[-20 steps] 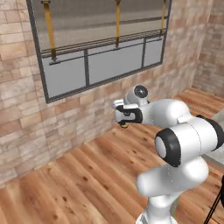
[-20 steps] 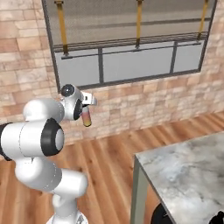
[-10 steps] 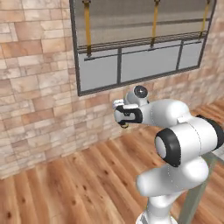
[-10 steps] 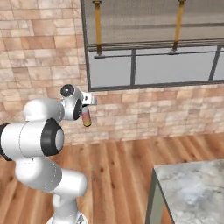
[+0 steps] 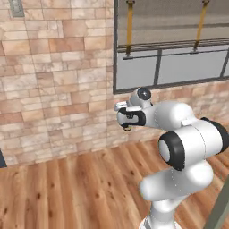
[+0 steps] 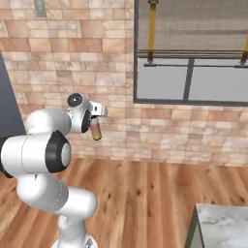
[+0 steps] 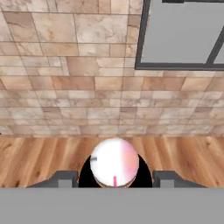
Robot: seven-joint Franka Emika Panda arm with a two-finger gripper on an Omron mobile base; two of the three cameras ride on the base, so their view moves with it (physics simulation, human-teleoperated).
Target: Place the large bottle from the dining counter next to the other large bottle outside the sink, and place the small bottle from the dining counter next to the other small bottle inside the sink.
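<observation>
My gripper (image 6: 95, 125) is shut on the large bottle (image 6: 96, 131), whose pink-to-yellow body hangs below the hand, held high above the wooden floor in front of the brick wall. In the hand view the bottle's round white-and-pink end (image 7: 114, 162) sits between the two dark fingertips (image 7: 61, 178). In the left base view the gripper (image 5: 127, 120) hides most of the bottle. A corner of the dining counter (image 6: 224, 225) and its marble top shows at the lower right. The small bottle, the sink and the other bottles are out of view.
A brick wall (image 5: 58, 89) with a large framed window (image 6: 193, 53) faces me across the wooden floor (image 5: 67, 192). A dark upright panel (image 6: 7, 101) stands at the far left. A pale counter leg (image 5: 221, 208) is at the lower right.
The whole picture has slid to the right: the base has turned left, so the window moved right and the dining counter slipped toward the edge. The arm holds the bottle in the same pose.
</observation>
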